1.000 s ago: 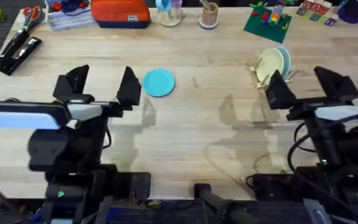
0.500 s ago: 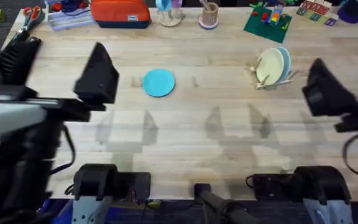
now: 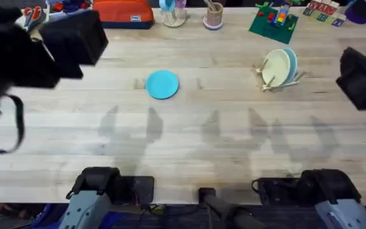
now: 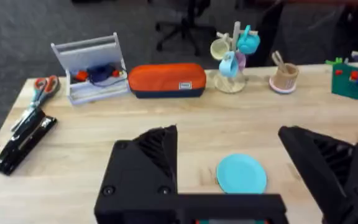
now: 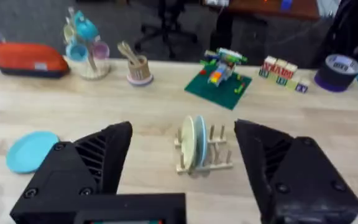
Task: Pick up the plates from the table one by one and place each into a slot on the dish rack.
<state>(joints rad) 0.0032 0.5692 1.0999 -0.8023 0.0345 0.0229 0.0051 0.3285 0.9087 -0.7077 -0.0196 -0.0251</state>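
Both grippers hang open and empty above the table (image 3: 189, 159) — turquoise plate (image 3: 162, 84) lies flat left of centre, nearer the left gripper (image 4: 229, 168); right gripper (image 5: 182, 165) faces the dish rack (image 5: 207, 155) holding two plates

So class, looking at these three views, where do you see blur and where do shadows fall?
Overhead: both arms show as large, dark, blurred shapes at the side edges, and soft grey shadows of the arms lie on the table below the turquoise plate. Left wrist: the open left claw is soft-edged, the plate sharper. Right wrist: the open right claw frames a fairly sharp dish rack.
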